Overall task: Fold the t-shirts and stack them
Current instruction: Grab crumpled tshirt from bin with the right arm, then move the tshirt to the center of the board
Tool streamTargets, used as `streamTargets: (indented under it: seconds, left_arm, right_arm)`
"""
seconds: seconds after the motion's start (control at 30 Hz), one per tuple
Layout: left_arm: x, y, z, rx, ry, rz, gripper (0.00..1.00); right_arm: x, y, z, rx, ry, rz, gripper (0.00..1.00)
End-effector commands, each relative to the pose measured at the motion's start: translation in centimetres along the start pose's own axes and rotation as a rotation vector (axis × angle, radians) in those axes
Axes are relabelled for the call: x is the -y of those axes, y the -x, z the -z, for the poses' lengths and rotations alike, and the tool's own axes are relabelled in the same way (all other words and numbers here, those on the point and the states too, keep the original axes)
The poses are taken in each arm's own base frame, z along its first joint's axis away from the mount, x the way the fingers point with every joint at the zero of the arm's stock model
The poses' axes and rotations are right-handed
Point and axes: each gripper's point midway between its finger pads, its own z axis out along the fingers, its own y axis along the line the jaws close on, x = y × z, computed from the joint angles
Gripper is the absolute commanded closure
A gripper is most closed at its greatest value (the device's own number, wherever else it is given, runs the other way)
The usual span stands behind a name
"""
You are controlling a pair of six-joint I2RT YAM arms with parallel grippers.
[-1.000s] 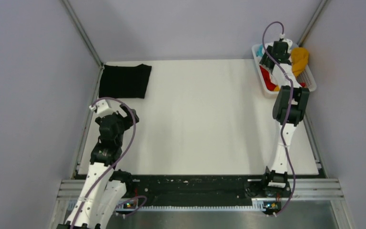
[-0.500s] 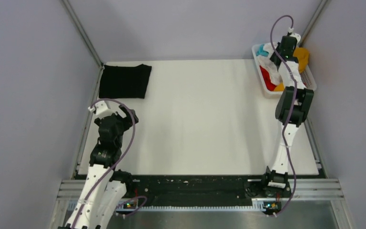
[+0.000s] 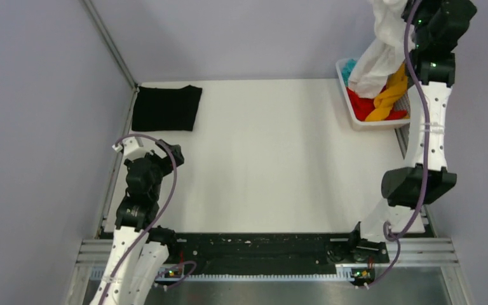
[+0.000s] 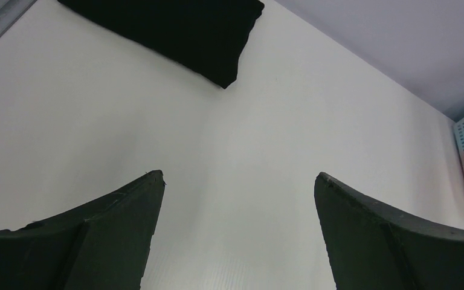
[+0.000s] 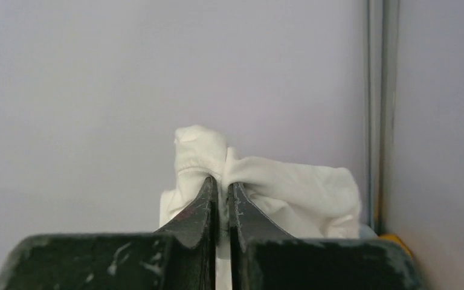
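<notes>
white t-shirt (image 3: 377, 58) hanging vertically, right gripper (image 5: 220, 194) pinching

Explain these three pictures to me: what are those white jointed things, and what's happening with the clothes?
Those are two robot arms bolted at the near edge of a table. One picture looks down from above; the other two come from a camera on each wrist. The left hand is open, holding nothing. The right hand is shut on a white t-shirt, held high over a basket of coloured shirts. A folded black t-shirt lies in the table's far left corner.
</notes>
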Motion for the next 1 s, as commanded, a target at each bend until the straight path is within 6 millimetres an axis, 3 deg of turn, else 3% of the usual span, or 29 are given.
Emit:
streamTargets:
  seconds: [0.0,0.13,0.23,0.4,0.57,0.67,0.77,0.83,0.93,0.97]
  left_arm:
    - [2.3,1.5,1.3,0.013,-0.102,0.044,0.01]
    - [3.0,1.2,2.2,-0.015,-0.144,0.064,0.01]
    - [3.5,0.2,2.5,-0.064,-0.172,0.085,0.01]
    - [3.9,-1.4,3.1,-0.159,-0.191,0.101,0.01]
    - [4.0,-2.3,4.2,-0.232,-0.196,0.102,0.01]
    - [3.2,-2.6,4.5,-0.244,-0.150,0.109,0.01]
    - [2.5,-3.0,4.7,-0.257,-0.119,0.110,0.01]
    - [2.3,-3.4,4.9,-0.270,-0.110,0.109,0.01]
    - [1.6,-3.5,4.5,-0.257,-0.075,0.106,0.01]
    - [1.5,-3.7,4.3,-0.262,-0.072,0.109,0.01]
  right_arm:
    - [-8.5,9.7,7.1,0.201,0.292,-0.082,1.00]
    - [-16.0,12.5,12.7,0.195,0.581,-0.185,1.00]
    - [-21.3,13.0,16.9,0.136,0.820,-0.299,1.00]
    - [-28.4,11.7,22.6,0.010,1.065,-0.399,1.00]
    - [-32.5,9.0,27.2,-0.064,1.184,-0.443,1.00]
    - [-32.2,8.0,28.2,-0.057,1.167,-0.466,1.00]
    - [-30.3,3.9,28.6,-0.115,1.094,-0.466,1.00]
    - [-27.6,-0.5,28.7,-0.172,0.962,-0.442,1.00]
    - [-21.5,-9.5,28.0,-0.274,0.688,-0.407,1.00]
    - [-19.1,-13.2,27.9,-0.335,0.594,-0.383,1.00]
